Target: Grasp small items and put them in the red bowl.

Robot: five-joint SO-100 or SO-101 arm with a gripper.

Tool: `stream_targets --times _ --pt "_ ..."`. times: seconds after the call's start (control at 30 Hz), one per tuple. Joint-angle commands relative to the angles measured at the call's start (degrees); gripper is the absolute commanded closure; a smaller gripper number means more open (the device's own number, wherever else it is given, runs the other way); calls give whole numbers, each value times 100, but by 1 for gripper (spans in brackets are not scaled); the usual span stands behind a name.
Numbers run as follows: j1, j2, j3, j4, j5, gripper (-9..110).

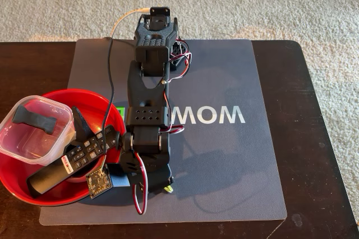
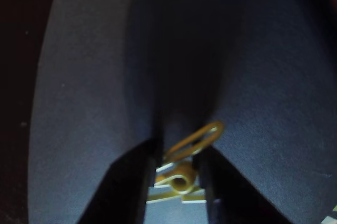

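Fixed view: dark table [image 1: 314, 110] with a grey mat [image 1: 235, 160] on it. Red bowl [image 1: 17, 185] sits at the mat's left edge, near the table's front-left corner. In it: clear tub [image 1: 33, 138] holding a short black bar [image 1: 35, 118], a black remote [image 1: 70, 163] lying across, and a black angular piece [image 1: 79, 121] standing beside it. Arm [image 1: 147, 121] folded forward along the mat's middle, head low near the front edge by the bowl. A small yellow speck [image 1: 168, 188] shows under it; fingers hidden here.

Wrist view: gripper [image 2: 179, 182] points down at the mat [image 2: 95, 103]. A yellow clip [image 2: 184, 174] sits between the two dark fingers [image 2: 129, 182], wire loop sticking out ahead. Fingers are close on both sides and appear to pinch it, though contact is blurred.

Handling, my judgement: the clip is light, stiff, springy and smooth, so it could twist or pop free. Best held across the flat body, not the thin wire loop.
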Motion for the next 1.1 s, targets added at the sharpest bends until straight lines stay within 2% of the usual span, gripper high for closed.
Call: stream_targets --times 0.0,0.3,0.6,0.73,0.87,1.07 --pt "-158 18 -264 18 123 101" --pt "-501 360 -1107 211 562 101" --pt "-492 1740 -1257 220 800 101" --pt "202 2654 -1046 281 729 101" --pt "1468 3129 -1037 281 677 101" --pt "3331 2725 -721 281 1213 101"
